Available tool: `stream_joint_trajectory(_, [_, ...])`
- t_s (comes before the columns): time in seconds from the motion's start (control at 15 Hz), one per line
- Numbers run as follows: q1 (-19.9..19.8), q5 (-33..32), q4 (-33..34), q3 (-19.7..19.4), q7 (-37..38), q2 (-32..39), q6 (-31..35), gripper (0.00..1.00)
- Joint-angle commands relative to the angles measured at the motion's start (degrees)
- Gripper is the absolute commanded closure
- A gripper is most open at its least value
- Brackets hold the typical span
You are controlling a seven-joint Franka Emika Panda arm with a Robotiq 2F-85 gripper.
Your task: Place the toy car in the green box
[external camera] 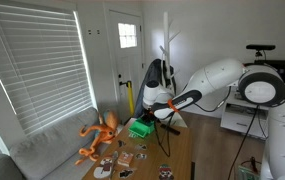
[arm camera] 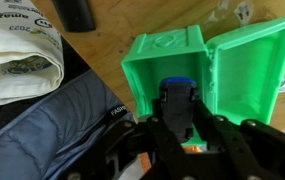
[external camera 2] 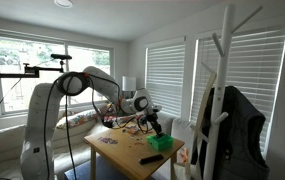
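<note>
The green box point(arm camera: 152, 62) lies on the wooden table with its lid point(arm camera: 250, 60) swung open beside it. It also shows in both exterior views point(external camera: 139, 129) point(external camera 2: 160, 143). My gripper point(arm camera: 179, 118) is shut on the toy car point(arm camera: 178, 96), a small dark car with a blue top. It holds the car over the box's open compartment. In the exterior views the gripper point(external camera: 155, 114) point(external camera 2: 154, 128) hangs just above the box.
An orange long-limbed toy point(external camera: 100, 136) lies on the sofa point(external camera: 150, 162) beside the table, with small items scattered near it. A printed cloth bag point(arm camera: 22, 45) and a black object point(arm camera: 72, 12) sit beside the box. A coat stand point(external camera 2: 218, 95) stands nearby with a dark jacket on it.
</note>
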Motion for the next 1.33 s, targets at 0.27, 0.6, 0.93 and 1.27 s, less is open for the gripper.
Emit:
stream_joint_trajectory(0.27, [1.62,2.71,2.51,-1.88,1.32,3.28,-0.75,0.63])
stream_joint_trajectory(0.6, [1.85,4.63,2.79,-2.21,1.19,3.34,-1.09,0.21])
stream_joint_trajectory(0.93, [2.35,7.58,1.6,-1.19,0.17,-3.39,0.88,0.0])
stream_joint_trajectory(1.27, [2.4,13.7,2.62,1.5,-6.99,-6.33,1.54,0.0])
